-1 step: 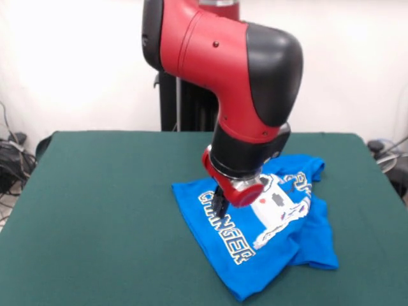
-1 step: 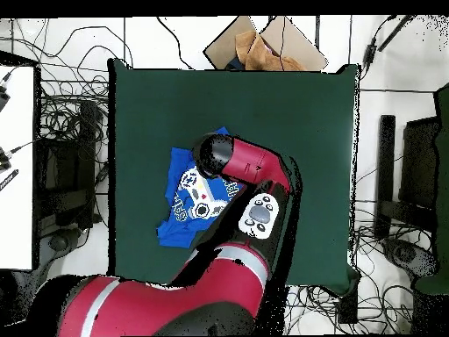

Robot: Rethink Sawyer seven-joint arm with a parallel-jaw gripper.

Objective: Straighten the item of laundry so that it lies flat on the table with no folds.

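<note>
The item of laundry (image 1: pixel 237 250), a bright blue T-shirt with a white controller print and lettering, lies rumpled on the right half of the green table (image 1: pixel 95 191). Its right side is bunched, with folds overlapping. In the overhead view the shirt (image 2: pixel 178 213) lies left of centre on the table (image 2: pixel 307 132), partly covered by the arm. My gripper (image 1: pixel 220 203) is low over the shirt's upper left part, by the lettering, and mostly hidden under the red wrist. Whether it touches or holds the cloth does not show. The overhead view hides the gripper beneath the arm.
The red and black arm (image 1: pixel 242 70) reaches out over the table's middle. A cardboard box (image 2: pixel 263 44) sits beyond the table's far edge in the overhead view. Cables (image 2: pixel 66 132) and a white desk (image 2: pixel 17 167) lie along its left side.
</note>
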